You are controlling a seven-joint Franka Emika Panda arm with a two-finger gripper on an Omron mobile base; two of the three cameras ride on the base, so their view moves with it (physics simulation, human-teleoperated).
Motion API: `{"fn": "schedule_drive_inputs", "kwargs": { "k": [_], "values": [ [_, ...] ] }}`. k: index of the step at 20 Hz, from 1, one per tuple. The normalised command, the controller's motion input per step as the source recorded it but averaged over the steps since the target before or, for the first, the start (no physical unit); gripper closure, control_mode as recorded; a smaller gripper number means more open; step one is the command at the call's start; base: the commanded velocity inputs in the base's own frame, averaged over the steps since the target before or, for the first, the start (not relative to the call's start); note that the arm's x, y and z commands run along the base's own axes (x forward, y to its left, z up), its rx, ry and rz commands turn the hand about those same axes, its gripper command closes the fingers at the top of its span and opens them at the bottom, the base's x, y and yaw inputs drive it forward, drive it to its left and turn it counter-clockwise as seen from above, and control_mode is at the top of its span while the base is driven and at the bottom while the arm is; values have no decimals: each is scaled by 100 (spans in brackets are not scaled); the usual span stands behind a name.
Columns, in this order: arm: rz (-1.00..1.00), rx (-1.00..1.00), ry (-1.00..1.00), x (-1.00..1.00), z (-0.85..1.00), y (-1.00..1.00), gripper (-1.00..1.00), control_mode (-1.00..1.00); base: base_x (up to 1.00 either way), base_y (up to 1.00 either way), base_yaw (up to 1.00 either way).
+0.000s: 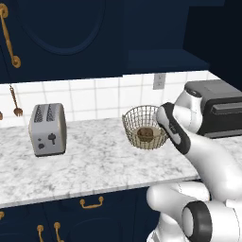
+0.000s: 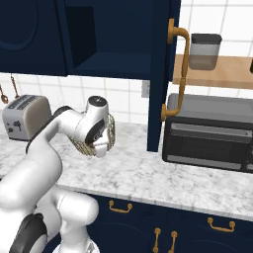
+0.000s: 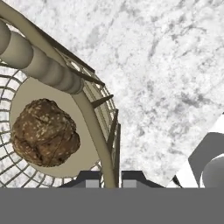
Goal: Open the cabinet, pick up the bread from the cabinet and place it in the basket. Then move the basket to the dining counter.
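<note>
On marble worktop (image 1: 94, 160), fingers (image 3: 89, 179) pinching basket (image 1: 134, 124) rim, bread (image 3: 43, 132) inside

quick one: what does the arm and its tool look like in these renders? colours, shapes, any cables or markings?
The arm is glossy white, built of rounded, bulbous links, with dark grey-black bands and round caps at the joints. The tool ends in two small dark, blocky fingertips with lighter grey faces, seen in the hand view. No cables or markings are visible.

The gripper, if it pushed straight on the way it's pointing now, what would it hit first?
The gripper is shut on the basket's rim, pointing down. Straight on, it would probably slide along the mesh wall and meet the marble worktop first. The bread lies off to one side of that line.
</note>
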Motion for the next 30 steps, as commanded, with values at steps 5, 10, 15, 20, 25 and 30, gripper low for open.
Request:
{"fn": "schedule_drive_inputs", "kwargs": {
  "k": [5,10,15,20,25,30],
  "values": [
    [-5,-8,-1,-72,85,-8,100,-100,0,0,0],
    [-1,0,-7,-68,82,-2,100,-100,0,0,0],
    [0,0,-3,-39,59,0,100,-100,0,0,0],
    [0,2,0,-35,23,-1,100,100,-20,1,-1],
    [0,0,0,0,0,0,100,100,-100,19,-8],
    [0,0,0,0,0,0,100,100,-100,24,-39]
  ]
}}
